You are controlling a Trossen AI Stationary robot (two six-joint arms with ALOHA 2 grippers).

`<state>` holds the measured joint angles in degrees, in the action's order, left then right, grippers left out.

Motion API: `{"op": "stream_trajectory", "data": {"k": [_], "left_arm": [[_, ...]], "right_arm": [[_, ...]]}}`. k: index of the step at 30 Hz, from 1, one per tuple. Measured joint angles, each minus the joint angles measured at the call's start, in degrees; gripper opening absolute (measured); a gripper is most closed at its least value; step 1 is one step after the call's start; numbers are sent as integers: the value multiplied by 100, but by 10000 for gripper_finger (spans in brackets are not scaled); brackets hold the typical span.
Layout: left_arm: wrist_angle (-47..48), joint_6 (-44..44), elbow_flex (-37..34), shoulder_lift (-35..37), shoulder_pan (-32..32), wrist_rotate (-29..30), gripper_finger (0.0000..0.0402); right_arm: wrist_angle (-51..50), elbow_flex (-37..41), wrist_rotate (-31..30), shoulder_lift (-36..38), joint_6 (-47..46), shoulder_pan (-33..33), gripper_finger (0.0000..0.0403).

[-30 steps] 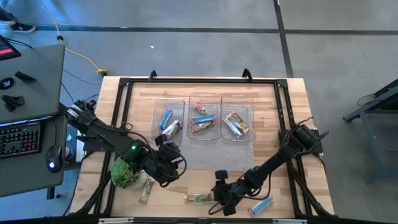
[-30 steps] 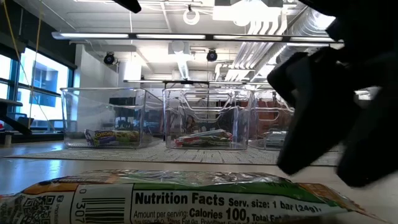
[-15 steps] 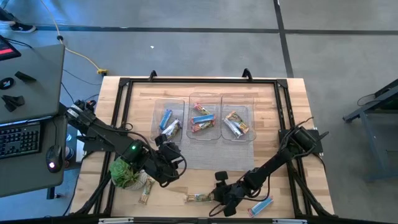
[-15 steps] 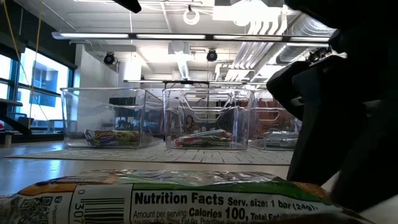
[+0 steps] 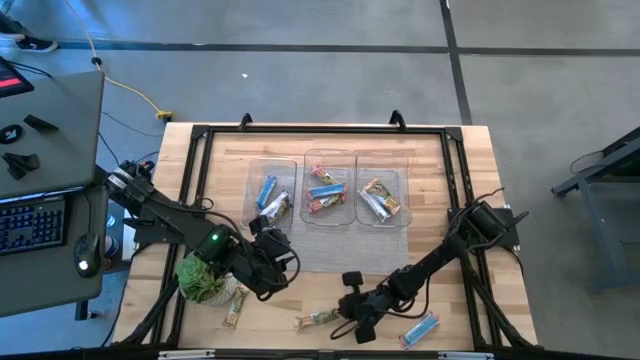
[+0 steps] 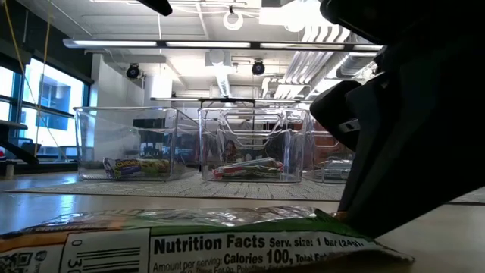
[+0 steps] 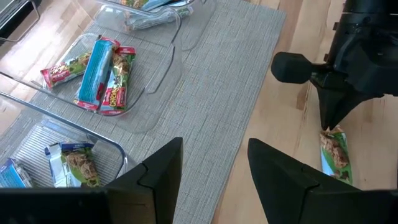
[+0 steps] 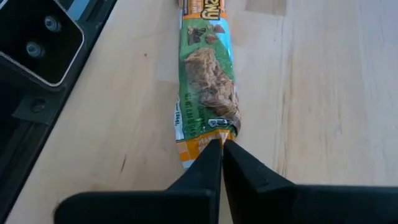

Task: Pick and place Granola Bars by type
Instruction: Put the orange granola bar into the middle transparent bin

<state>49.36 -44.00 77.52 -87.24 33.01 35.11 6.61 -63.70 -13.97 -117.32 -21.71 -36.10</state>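
Three clear plastic trays [image 5: 327, 160] hold roughly eight glossy bars. Left gripper [image 5: 282, 265] hangs parted, empty. Three flat bars lie loose near the front edge; right gripper [image 5: 345, 322] pinches the green one's [image 5: 318, 319] crimped end.

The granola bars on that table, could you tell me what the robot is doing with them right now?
The robot is sorting bars into three clear trays. The right hand is down at the table's near edge with its fingers shut on the end of a green-wrapped granola bar, which lies flat on the wood. The left hand waits open beside the potted plant. A blue bar and another bar lie loose on the table.
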Motion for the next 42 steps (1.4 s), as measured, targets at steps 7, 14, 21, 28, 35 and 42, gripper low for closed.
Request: {"op": "stream_trajectory", "data": {"k": [7,14,21,28,35,42], "left_arm": [[4,16,0,0,0,2,176],[11,21,0,0,0,28,176],[32,21,0,0,0,42,176],[35,21,0,0,2,44,176],[46,21,0,0,0,44,176],[46,21,0,0,1,44,176]], "right_arm": [[-432,11,-214,478,170,17,1],[-1445,13,-690,1219,131,15,0],[-2005,11,-1052,1612,119,13,0],[-2337,11,-1815,1970,184,-4,0],[-2655,11,-2267,2494,276,-4,0],[-2387,1,-1117,2444,175,-7,0]]}}
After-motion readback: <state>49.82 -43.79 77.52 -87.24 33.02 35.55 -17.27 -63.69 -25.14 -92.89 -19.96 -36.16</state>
